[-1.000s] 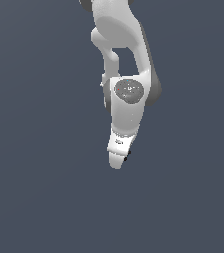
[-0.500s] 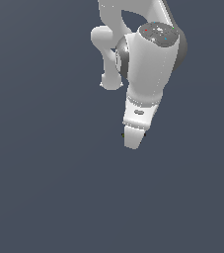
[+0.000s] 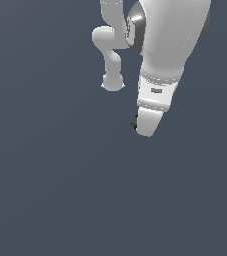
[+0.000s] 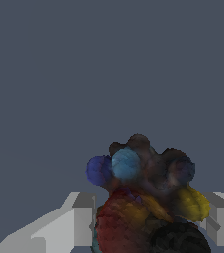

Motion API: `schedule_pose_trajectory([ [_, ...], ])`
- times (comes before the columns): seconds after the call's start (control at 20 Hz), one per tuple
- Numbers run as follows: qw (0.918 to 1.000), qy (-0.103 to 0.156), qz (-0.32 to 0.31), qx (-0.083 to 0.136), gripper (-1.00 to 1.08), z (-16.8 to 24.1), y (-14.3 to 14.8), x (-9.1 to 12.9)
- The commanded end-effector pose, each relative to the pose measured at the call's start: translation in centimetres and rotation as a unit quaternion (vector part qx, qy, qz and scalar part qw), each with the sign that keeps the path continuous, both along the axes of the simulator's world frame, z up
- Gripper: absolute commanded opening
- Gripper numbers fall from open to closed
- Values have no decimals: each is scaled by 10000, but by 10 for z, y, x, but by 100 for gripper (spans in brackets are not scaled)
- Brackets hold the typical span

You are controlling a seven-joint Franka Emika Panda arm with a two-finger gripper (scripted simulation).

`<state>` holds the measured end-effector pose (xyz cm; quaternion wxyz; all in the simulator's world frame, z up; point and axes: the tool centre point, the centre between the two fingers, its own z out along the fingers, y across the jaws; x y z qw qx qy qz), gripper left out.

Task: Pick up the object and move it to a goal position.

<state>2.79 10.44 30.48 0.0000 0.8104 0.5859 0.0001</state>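
In the exterior view we are watching the white, smooth-shelled Panda arm filling the upper right of the picture, far larger than it was a second ago, when it was hanging mid-frame with its round grey wrist joint facing us. Half a second ago it was already swinging up and towards the exterior view's right; now it is looming closer still. The white gripper is pointing down, and at its left edge we are just catching the tiny dark lump with yellow-green specks, peeking out from behind the white casing. From here we cannot tell how wide the jaws are standing. The flat blue-grey background is giving us no goal marker to aim at.

Switching to the wrist view, we are seeing the same lump up close: a knobbly cluster of blue, brown, red, yellow and black bulges sitting right between the two pale grey fingers. The jaws are closed in snugly on either side of it, touching its flanks, so we are judging the grasp as holding.

We are reading this as the carry phase: pick-up done, the object travelling with the arm, and the remaining job being to reach the goal without it slipping.
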Motion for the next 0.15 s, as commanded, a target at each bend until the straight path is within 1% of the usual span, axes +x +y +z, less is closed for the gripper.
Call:
schedule_pose_trajectory([
  [0.0, 10000, 1, -6, 0, -100, 6, 2, 0],
  [0.1, 10000, 1, -6, 0, -100, 6, 2, 0],
])
